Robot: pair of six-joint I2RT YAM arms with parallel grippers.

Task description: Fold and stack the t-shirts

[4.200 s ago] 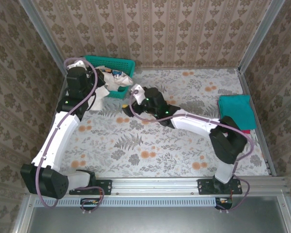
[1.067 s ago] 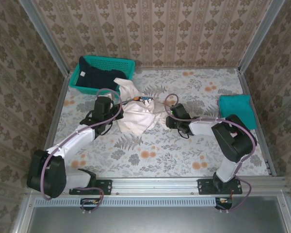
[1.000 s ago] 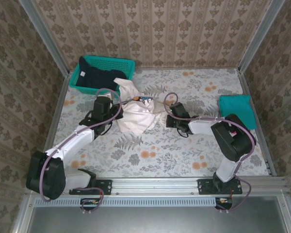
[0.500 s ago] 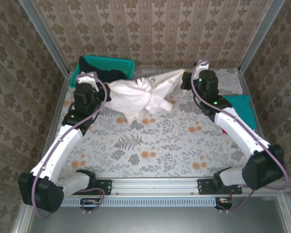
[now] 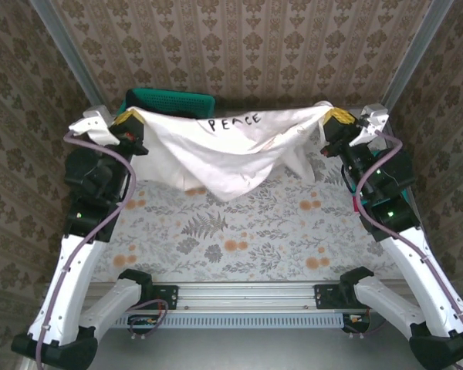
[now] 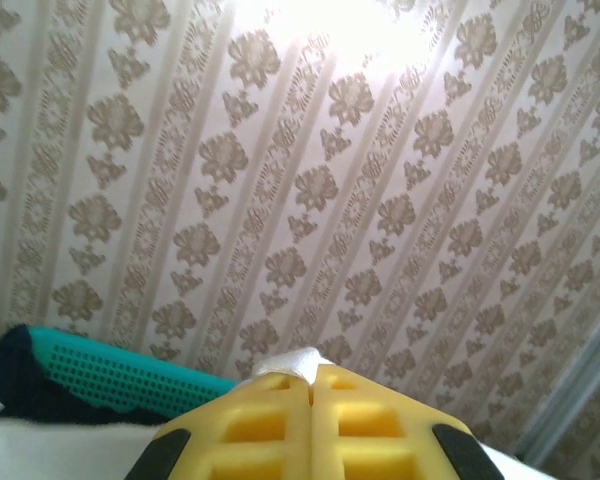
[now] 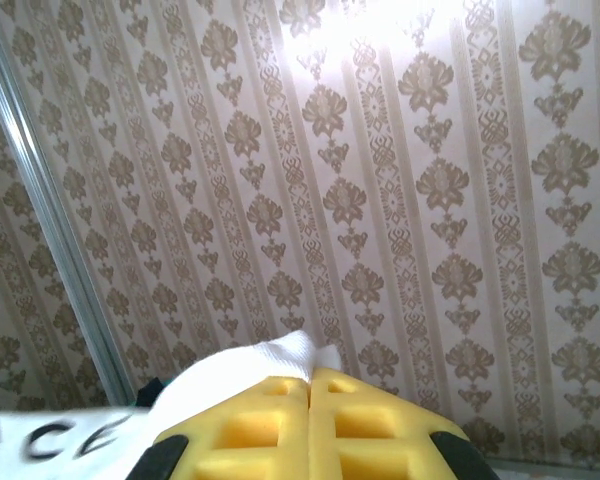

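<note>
Left hand is clenched on one top corner of the cream-white t-shirt. Right hand is clenched on the opposite corner. The shirt hangs stretched between both hands, above the bench, with "PEACE" along its top edge. Beyond the left hand, the teal mesh basket holds a dark navy t-shirt.

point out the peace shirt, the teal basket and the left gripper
peace shirt (image 5: 216, 154), top view, sagging middle of the cloth
teal basket (image 5: 174, 99), top view, its mesh wall
left gripper (image 5: 130, 122), top view, between its yellow fingertips pinching the shirt
</note>
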